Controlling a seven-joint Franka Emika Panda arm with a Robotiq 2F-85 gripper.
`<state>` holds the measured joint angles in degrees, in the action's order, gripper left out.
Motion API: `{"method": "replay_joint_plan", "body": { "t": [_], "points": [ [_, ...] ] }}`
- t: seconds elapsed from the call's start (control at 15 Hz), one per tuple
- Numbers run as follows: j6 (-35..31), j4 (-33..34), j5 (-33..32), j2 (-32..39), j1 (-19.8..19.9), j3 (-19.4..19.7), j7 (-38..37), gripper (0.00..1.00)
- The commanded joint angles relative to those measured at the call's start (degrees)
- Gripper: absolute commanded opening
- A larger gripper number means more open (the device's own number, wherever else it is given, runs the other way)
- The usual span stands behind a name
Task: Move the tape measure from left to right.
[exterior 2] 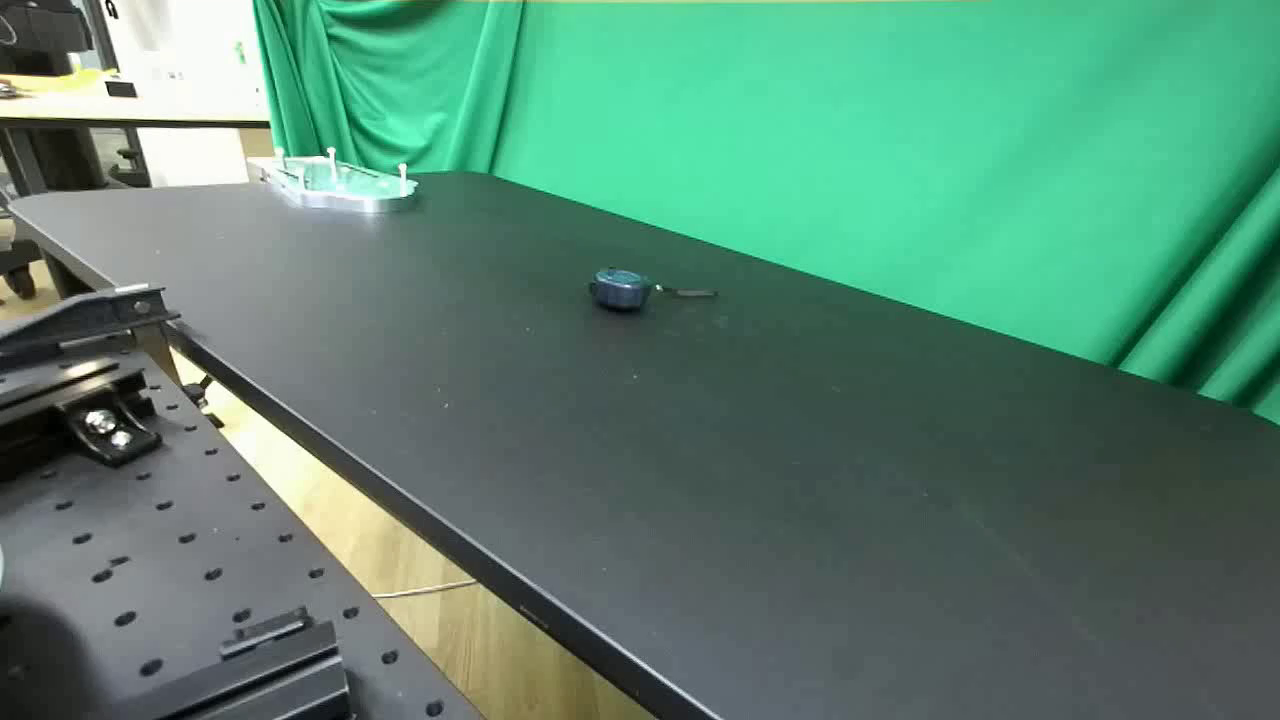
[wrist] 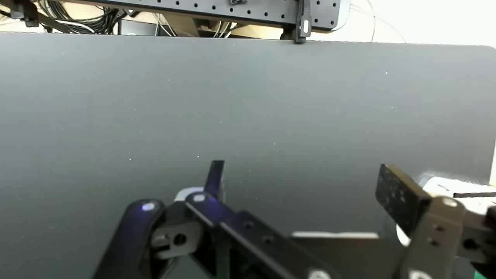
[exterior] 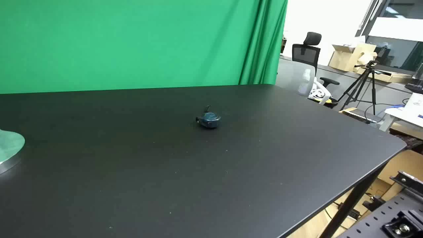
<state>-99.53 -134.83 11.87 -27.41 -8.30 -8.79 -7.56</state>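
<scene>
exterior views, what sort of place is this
Probably a robotics lab: a broad green fabric curtain hangs as a backdrop, a dark grey, metal-looking plate with rows of round holes sits nearby, and a black three-legged tripod stands in the background.

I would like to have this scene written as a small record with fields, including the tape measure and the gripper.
Task object: tape measure, dark blue-grey
Attached part: thin dark strip, sticking out from it
Support: dark table
Gripper: gripper open, holding nothing visible
Task state: tape measure not grasped; not visible in the wrist view
Other item: pale green plate with shiny rim, on the table
Backdrop: green curtain, in both exterior views
</scene>
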Motion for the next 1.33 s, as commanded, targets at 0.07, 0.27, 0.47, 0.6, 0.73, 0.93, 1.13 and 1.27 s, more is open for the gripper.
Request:
{"method": "replay_joint_plan", "body": {
  "t": [0.07, 0.27, 0.47, 0.6, 0.73, 0.93, 1.13, 1.27],
  "points": [
    [0.0, 0.1, 0.03, 0.03, 0.15, -0.1, 0.05, 1.0],
    [-0.01, 0.11, 0.03, 0.02, 0.15, -0.1, 0.05, 1.0],
    [-0.02, 0.11, 0.03, 0.02, 0.15, -0.11, 0.05, 1.0],
    [-0.02, 0.11, 0.03, 0.02, 0.15, -0.1, 0.05, 1.0],
    [-0.02, 0.11, 0.03, 0.02, 0.15, -0.1, 0.05, 1.0],
    [-4.72, -0.16, -1.46, 1.07, 1.99, -1.3, -5.61, 1.0],
    [-12.56, -0.46, -2.72, 4.21, 4.47, -2.22, -11.99, 1.0],
    [-17.94, -0.5, -4.11, 7.3, 6.02, -2.57, -16.2, 1.0]
  ]
}}
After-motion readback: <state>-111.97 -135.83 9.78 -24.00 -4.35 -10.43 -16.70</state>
